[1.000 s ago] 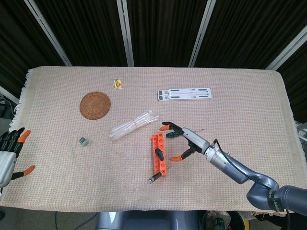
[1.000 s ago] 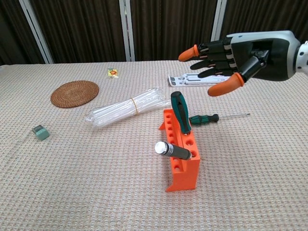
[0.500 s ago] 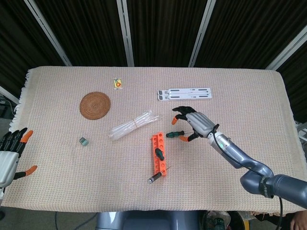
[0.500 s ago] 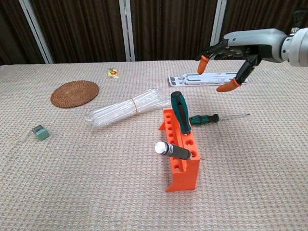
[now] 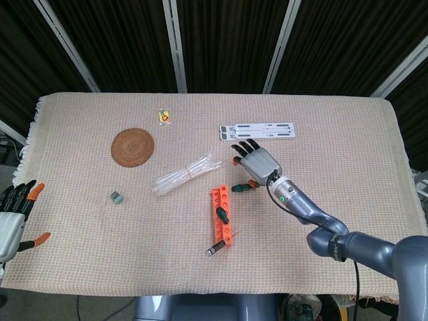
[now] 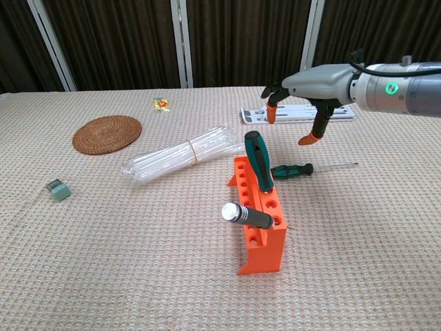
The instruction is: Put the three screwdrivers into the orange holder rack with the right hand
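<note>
While two stand racked, right hand (image 6: 313, 89) (fingers spread) hovers over third screwdriver (image 6: 293, 169).

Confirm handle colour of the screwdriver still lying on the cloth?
Dark green with black; screwdriver shows best in the chest view.

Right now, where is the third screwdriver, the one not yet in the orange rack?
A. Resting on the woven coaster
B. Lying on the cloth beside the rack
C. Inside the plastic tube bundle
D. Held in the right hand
B: the green-handled screwdriver lies flat on the cloth beside the orange rack, under the empty, spread right hand.
</note>
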You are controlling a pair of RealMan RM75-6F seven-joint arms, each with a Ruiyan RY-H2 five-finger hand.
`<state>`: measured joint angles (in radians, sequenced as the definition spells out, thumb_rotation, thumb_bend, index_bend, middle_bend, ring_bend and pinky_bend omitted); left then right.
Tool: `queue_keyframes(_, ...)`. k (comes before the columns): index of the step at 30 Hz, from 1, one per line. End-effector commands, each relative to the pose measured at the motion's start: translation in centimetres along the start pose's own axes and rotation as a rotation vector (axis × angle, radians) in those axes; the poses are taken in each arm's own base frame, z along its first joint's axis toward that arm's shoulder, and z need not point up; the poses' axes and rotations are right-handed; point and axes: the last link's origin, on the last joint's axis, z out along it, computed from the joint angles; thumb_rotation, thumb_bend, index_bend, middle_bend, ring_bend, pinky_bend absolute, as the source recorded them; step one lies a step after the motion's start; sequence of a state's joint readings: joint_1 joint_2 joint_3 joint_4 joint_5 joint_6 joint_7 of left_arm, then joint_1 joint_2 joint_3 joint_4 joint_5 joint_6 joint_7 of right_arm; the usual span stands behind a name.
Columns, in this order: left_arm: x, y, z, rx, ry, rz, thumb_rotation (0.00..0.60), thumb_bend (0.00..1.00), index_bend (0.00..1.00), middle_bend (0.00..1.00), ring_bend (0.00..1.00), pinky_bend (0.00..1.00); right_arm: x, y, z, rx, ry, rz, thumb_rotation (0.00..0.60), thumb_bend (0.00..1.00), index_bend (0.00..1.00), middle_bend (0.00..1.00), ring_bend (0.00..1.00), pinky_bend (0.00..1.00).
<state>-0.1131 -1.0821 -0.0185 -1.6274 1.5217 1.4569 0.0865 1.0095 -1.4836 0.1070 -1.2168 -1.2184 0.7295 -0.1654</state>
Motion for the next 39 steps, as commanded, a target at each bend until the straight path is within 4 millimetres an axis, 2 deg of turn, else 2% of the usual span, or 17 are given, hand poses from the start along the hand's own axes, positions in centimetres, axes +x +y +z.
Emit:
queue_keyframes(1, -0.1, -0.1, 0.0, 0.004, -0.003, 0.000, 0.600, 0.06, 0.00, 0.00, 0.00, 0.00, -0.8, -1.2, 0.9, 0.004, 0.006, -0.110, 0.600, 0.21, 0.32, 0.04, 0.00, 0.00)
queue_keyframes(5, -0.3, -0.3, 0.0, 0.007, -0.006, -0.002, 0.600, 0.06, 0.00, 0.00, 0.00, 0.00, -1.8, -1.7, 1.1, 0.001, -0.014, -0.183, 0.600, 0.21, 0.36, 0.04, 0.00, 0.00)
queue_keyframes(12, -0.5, -0.4, 0.0, 0.012, -0.012, -0.005, 0.600, 0.06, 0.00, 0.00, 0.00, 0.00, -3.3, -2.0, 1.1, -0.011, -0.071, -0.211, 0.600, 0.21, 0.38, 0.04, 0.00, 0.00)
queue_keyframes(25, -0.5, -0.3, 0.1, 0.008, -0.010, -0.006, 0.600, 0.06, 0.00, 0.00, 0.00, 0.00, -3.5, -2.3, 0.9, -0.014, -0.124, -0.164, 0.600, 0.15, 0.42, 0.04, 0.00, 0.00)
queue_keyframes(39, -0.5, -0.3, 0.1, 0.014, -0.015, -0.002, 0.600, 0.06, 0.00, 0.00, 0.00, 0.00, -4.6, -2.6, 1.5, -0.029, -0.158, -0.123, 0.600, 0.14, 0.45, 0.06, 0.00, 0.00)
